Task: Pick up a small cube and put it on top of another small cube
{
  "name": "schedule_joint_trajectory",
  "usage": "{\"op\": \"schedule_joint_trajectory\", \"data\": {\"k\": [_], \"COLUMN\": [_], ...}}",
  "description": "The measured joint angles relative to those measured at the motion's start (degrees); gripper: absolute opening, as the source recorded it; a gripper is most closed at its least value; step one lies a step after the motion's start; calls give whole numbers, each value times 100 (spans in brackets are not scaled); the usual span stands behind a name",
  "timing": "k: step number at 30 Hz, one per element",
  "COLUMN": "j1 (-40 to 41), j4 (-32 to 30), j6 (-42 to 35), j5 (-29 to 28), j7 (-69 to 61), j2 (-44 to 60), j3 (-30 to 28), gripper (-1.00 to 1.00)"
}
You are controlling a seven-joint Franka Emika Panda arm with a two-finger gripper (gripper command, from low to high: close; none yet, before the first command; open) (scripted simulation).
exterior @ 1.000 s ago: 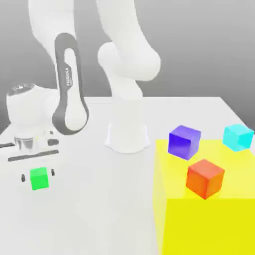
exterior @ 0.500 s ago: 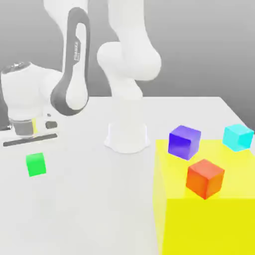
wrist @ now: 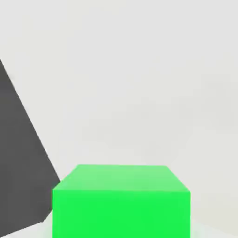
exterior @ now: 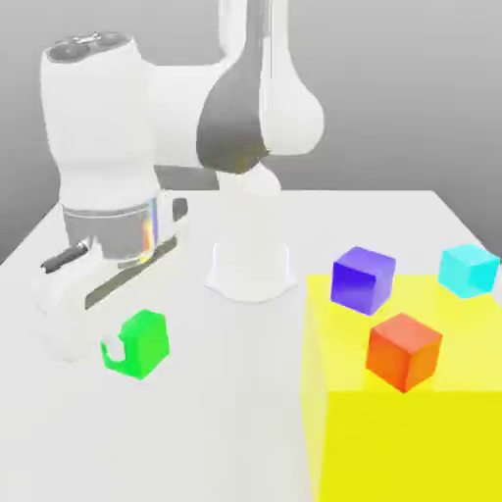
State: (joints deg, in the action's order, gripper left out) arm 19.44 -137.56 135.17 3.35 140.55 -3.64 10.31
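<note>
The gripper (exterior: 120,351) has closed tight on the small green cube (exterior: 144,343) and lifted it off the worktop (exterior: 196,431), moving toward the exterior view's right, so next comes carrying it to another cube.

The green cube (wrist: 121,202) is cut off by the hand view's edge.

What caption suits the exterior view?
White arm's end effector grips green cube beside a yellow block.
</note>
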Motion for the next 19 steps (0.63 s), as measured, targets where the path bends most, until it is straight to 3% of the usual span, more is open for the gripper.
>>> {"op": "schedule_joint_trajectory", "data": {"k": [11, 15, 16, 19], "j1": [-1560, -1633, -1638, -1641], "j4": [1451, 1143, 1066, 1065], "j6": [-1698, -1112, -977, -977], "j5": [-117, -250, -269, -269], "j7": [-741, -713, -700, -701], "j2": [-178, 132, 191, 191], "j3": [801, 865, 872, 872], "gripper": [-100, -100, 100, 100]}}
